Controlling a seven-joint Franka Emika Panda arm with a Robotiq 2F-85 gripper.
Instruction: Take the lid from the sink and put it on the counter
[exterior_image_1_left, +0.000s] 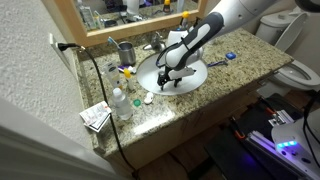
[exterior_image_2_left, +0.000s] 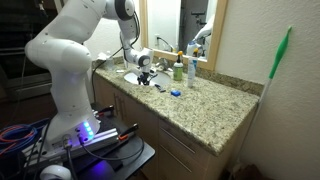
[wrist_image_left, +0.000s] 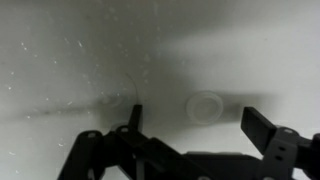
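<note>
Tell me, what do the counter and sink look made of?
The counter looks like polished granite or an imitation: it is speckled tan and brown with a slight sheen. The sink seems to be glazed ceramic or porcelain: smooth, glossy white.

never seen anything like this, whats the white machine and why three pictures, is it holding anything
It is a white robot arm with a two-fingered claw at its end, reaching into a bathroom sink. Two of the pictures come from cameras standing in the room, looking from different sides. The dark, blurry picture comes from a camera on the arm's wrist, looking past the claw into the white basin. On the granite counter stand a clear bottle, a small box and a blue item. The claw is open and holds nothing. A pale round disc, probably the lid, lies in the basin just ahead of it.
</note>
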